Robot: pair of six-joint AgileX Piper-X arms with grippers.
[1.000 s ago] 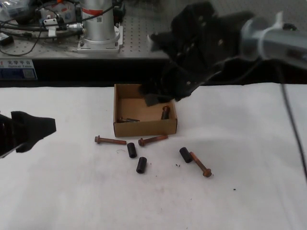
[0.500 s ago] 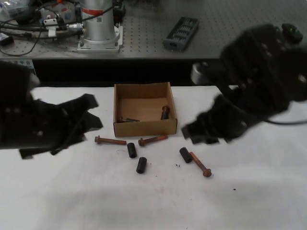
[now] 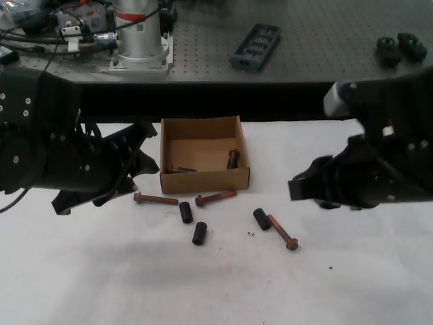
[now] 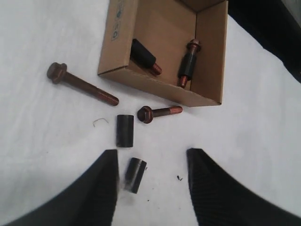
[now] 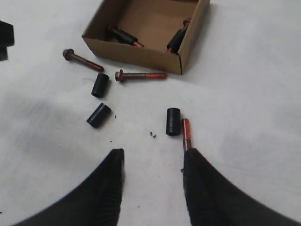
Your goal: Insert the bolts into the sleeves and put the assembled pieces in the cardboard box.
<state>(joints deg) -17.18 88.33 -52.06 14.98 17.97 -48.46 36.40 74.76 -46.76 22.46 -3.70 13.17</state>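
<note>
small print on cardboard box point(image 4: 118, 47), seemingly illegible

We look down on a white-covered bench point(image 3: 352, 284) with an open cardboard box point(image 3: 203, 181) toward its far side. Inside it we see two assembled pieces, one point(image 3: 233, 159) leaning at the right wall and one point(image 3: 180, 169) lying near the front left. Before the box lie three rusty bolts point(image 3: 155, 198) and three black sleeves point(image 3: 185, 212), one pair just beside each other. The left gripper point(image 3: 145, 150) sits just left of the box, and the right gripper point(image 3: 301, 189) sits to the right of it.
</note>
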